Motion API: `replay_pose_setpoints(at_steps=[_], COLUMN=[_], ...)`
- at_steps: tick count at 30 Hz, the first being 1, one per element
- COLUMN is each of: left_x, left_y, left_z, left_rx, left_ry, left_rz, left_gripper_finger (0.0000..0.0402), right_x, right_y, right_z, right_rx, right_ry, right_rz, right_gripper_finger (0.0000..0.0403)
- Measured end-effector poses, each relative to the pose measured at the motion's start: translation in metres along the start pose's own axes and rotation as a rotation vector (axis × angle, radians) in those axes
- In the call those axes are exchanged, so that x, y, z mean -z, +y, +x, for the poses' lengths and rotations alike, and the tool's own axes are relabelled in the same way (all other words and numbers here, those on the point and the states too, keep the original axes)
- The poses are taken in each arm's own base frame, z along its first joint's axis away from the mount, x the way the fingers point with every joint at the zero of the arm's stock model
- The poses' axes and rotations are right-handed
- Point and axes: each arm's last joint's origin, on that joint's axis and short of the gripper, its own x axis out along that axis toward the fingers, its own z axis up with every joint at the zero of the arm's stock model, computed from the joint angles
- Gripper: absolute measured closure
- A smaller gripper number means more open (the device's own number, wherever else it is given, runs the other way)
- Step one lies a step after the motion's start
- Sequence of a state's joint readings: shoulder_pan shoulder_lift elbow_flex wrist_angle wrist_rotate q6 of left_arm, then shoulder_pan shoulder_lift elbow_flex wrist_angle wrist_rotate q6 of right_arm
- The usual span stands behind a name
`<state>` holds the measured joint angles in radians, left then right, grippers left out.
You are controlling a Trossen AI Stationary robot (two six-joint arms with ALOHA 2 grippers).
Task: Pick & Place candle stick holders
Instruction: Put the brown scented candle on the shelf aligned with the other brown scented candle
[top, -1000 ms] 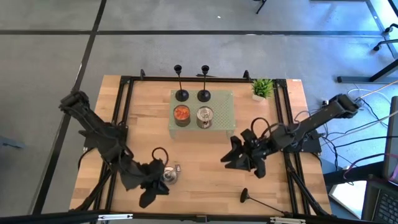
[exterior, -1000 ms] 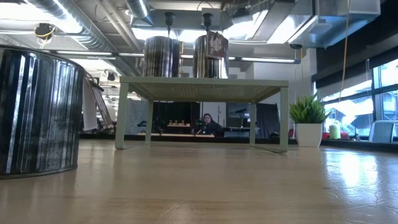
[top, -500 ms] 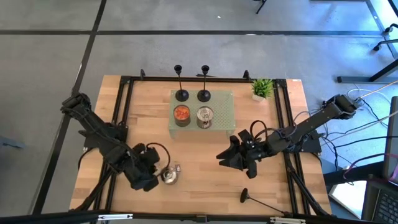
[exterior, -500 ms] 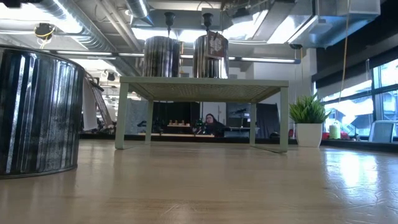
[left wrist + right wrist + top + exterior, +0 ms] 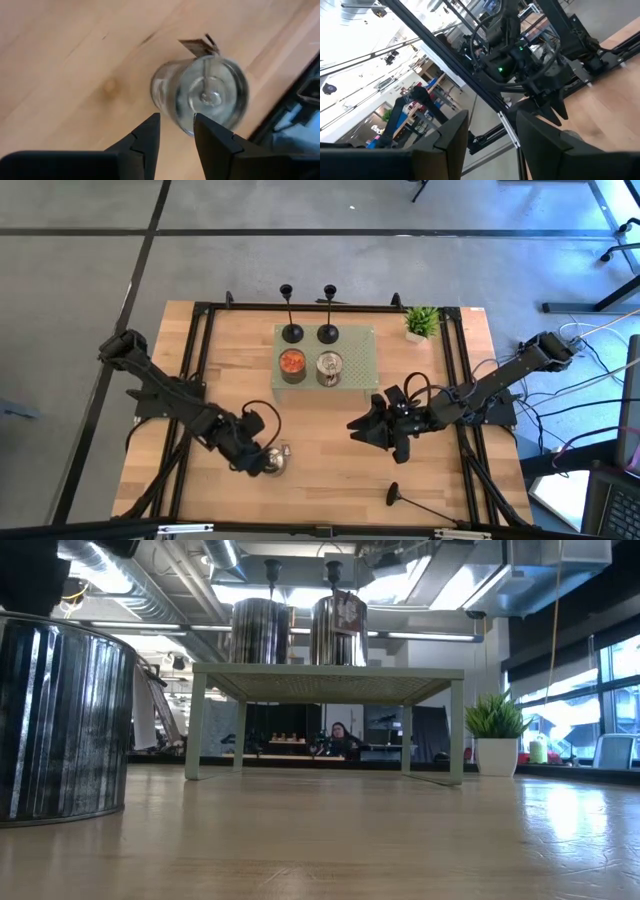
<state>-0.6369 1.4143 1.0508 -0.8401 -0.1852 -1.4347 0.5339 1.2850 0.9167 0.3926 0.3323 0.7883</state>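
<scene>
Two black candle stick holders (image 5: 291,330) (image 5: 328,330) stand on their round bases on the far part of a green rack (image 5: 362,355). A third holder (image 5: 396,496) lies on its side near the table's front edge, right of the middle. My left gripper (image 5: 176,122) is open and points steeply down over a silver tin can (image 5: 202,95) that stands on the table (image 5: 272,460). The can's near wall shows through the gap between the fingers. My right gripper (image 5: 490,122) is open, level and empty, right of the table's middle (image 5: 365,428). My left gripper hangs with its fingers (image 5: 150,135) right over the tin can's near wall (image 5: 170,112), coming from above. Whether a finger touches the rim I cannot tell. The can stands upright on the table.
An orange can (image 5: 292,363) and a silver can (image 5: 329,367) stand on the rack's near part. A small potted plant (image 5: 422,322) is at the far right corner. A black frame (image 5: 200,360) runs along the table's edges. Bare wood (image 5: 330,470) lies between the two grippers.
My left gripper has swung from near the front edge toward the far side, sunk and tipped steeply down, so it now stands over the tin can. My right gripper has turned a little toward the table's left. The can and the holders have stayed put.
</scene>
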Motion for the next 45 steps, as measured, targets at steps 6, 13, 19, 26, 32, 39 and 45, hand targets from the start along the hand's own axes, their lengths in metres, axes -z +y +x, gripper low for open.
replay_pose_setpoints(at_steps=[6, 13, 19, 26, 32, 39, 45], left_x=[0.004, 0.005, 0.01, 0.012, 0.01, 0.006, -0.003], left_y=[0.001, 0.0, -0.005, -0.017, -0.015, -0.014, -0.016], left_z=[0.002, 0.004, 0.024, 0.04, 0.036, 0.036, 0.038], left_rx=[0.003, -0.003, -0.04, 0.007, 0.004, 0.005, 0.032], left_ry=[0.008, 0.002, 0.046, 0.061, 0.028, 0.001, 0.006], left_rz=[-0.016, -0.007, 0.022, 0.049, 0.049, 0.069, 0.077], left_gripper_finger=[0.0286, 0.0285, 0.0285, 0.0286, 0.0323, 0.0394, 0.0398], right_x=[0.001, 0.003, 0.001, 0.001, 0.001, 0.001, 0.002], right_y=[-0.001, -0.005, -0.006, -0.007, -0.007, -0.007, -0.008], right_z=[0.0, 0.0, 0.001, 0.001, 0.001, 0.001, 0.001], right_rx=[0.009, 0.064, 0.069, 0.076, 0.076, 0.076, 0.086], right_ry=[0.003, 0.012, 0.007, 0.002, 0.002, 0.002, 0.012], right_rz=[-0.003, -0.007, -0.004, -0.005, -0.004, -0.001, -0.006], right_gripper_finger=[0.0231, 0.0231, 0.0231, 0.0231, 0.0231, 0.0231, 0.0231])
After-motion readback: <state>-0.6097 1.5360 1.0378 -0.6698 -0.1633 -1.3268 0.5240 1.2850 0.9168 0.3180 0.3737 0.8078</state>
